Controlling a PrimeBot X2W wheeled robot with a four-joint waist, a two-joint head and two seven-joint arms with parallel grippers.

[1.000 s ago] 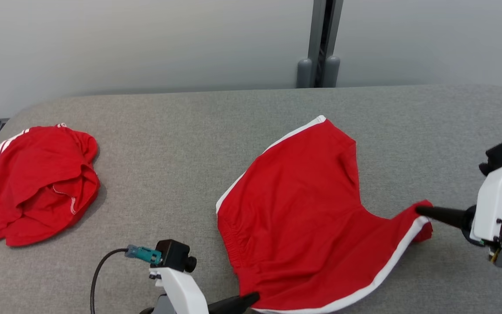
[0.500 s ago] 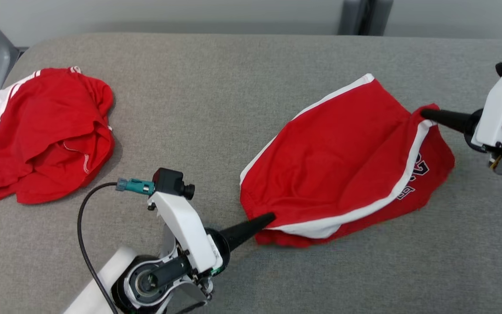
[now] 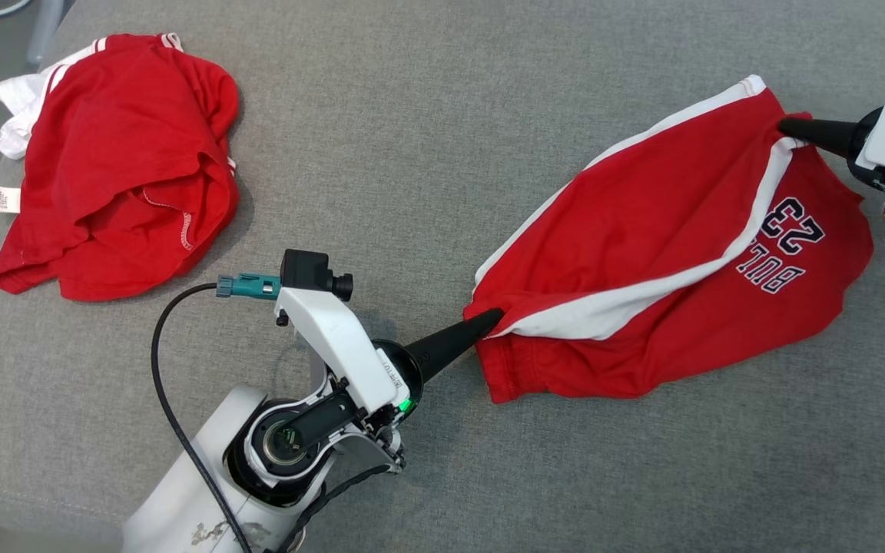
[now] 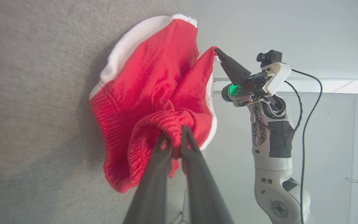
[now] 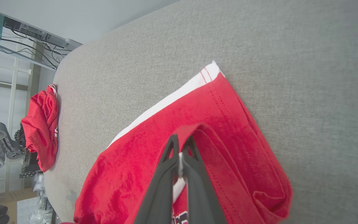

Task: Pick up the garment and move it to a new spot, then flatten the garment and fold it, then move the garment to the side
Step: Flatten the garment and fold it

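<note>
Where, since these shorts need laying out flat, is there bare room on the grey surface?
The widest bare patch of grey surface lies between the crumpled red garment at far left and the red shorts, pinched by left gripper and right gripper. Another strip runs along the near side, right of the left arm. Crowded: the left end.

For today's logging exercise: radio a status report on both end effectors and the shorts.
Left end effector shut on red shorts, at the waistband. Right end effector shut on their white-trimmed edge. Second red garment lies apart, not in the way.
</note>
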